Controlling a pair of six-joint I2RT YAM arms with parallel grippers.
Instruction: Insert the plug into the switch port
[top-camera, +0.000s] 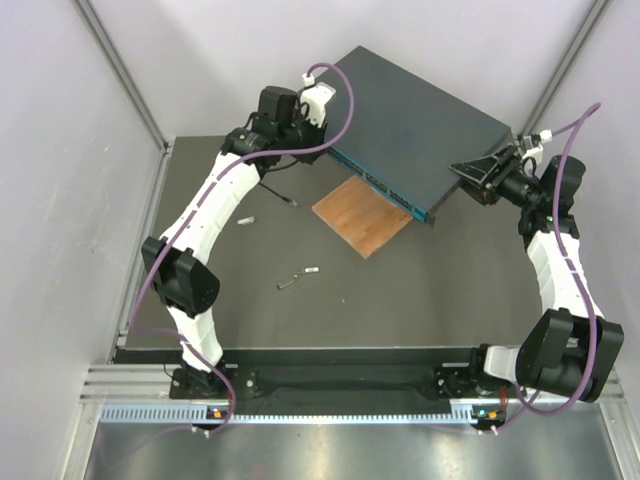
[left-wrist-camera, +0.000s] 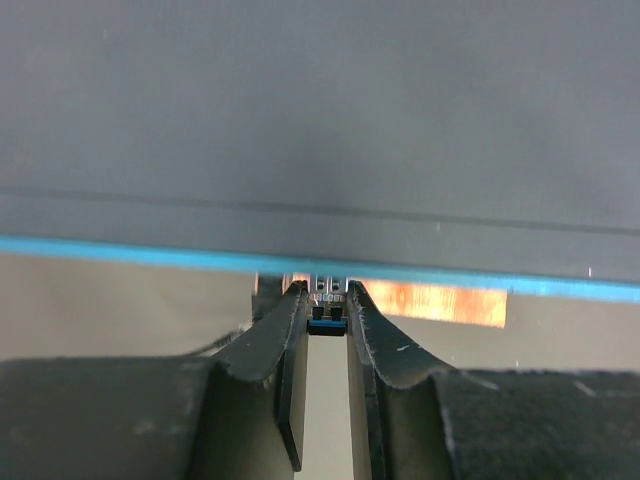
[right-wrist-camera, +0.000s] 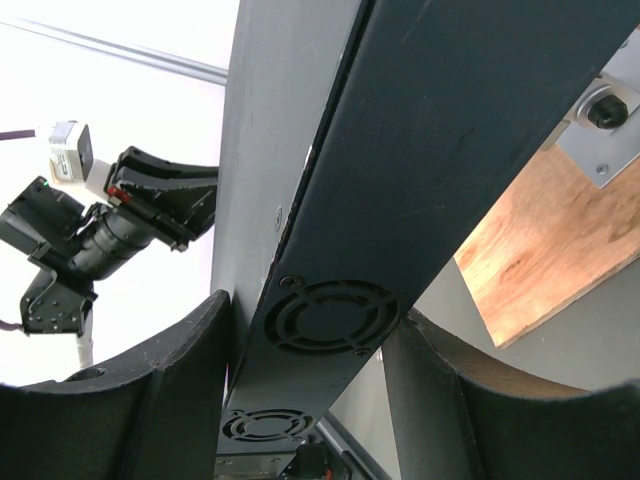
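1. Fingers (left-wrist-camera: 290, 350) of the left gripper (left-wrist-camera: 326, 296) stand narrow, pinching the plug (left-wrist-camera: 327, 320) between their tips.
2. Plug sits right at the teal front edge (left-wrist-camera: 150, 252) of the switch (left-wrist-camera: 320, 120); which switch port it meets is hidden under that edge.
3. Right gripper (right-wrist-camera: 312, 318) is spread to straddle the switch's vented end face (right-wrist-camera: 262, 425), one finger against each side, clamping it.
4. Switch lies slanted, its front corner over the wooden board (top-camera: 362, 215) on the table (top-camera: 420, 300).
5. Loose grey pieces (top-camera: 298, 279) lie on the table, well apart from both grippers.
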